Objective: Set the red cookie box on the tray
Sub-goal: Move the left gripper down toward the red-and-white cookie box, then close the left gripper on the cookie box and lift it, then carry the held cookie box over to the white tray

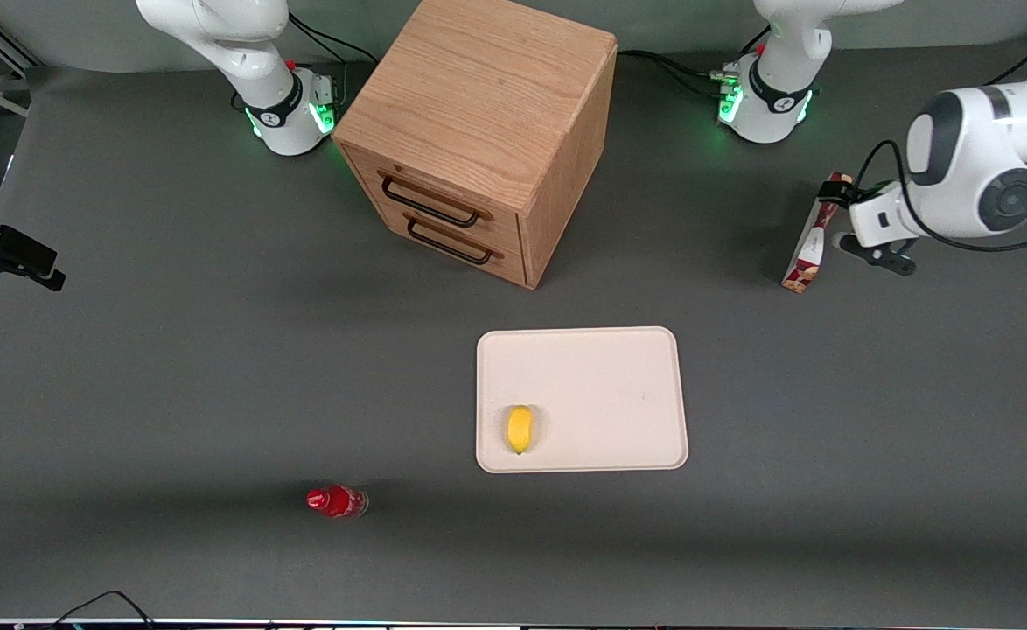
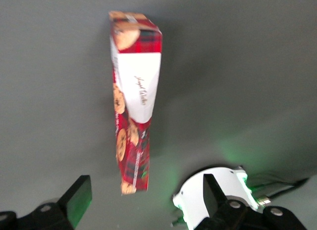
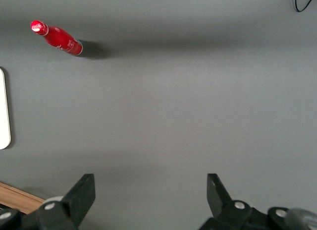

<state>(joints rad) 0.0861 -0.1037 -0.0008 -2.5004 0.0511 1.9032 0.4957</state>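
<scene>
One red cookie box [image 1: 809, 241] stood on its narrow edge on the worktop [image 1: 172, 350] toward the working arm's end, well apart from the tray [image 1: 605, 359], which lay nearer the front camera and carried only a small yellow fruit [image 1: 520, 429] near one corner. The chief risk at this stage was judged to be toppling: the thin box appeared to lean slightly, and any sideways brush from a finger during the approach could knock it flat, after which its broad face would lie against the worktop and offer little to pinch. A second risk was a grasp taken too near one end, which might let the box swing and slip during the carry to the tray. In the front view the gripper [image 1: 839, 191] hovered close to the box's upper end, at the tip of the working arm. In the left wrist view the jaws were spread wide, with one finger [image 2: 77, 198] to either side of the box's near end and a visible gap on both sides, so nothing was yet pinched.
</scene>
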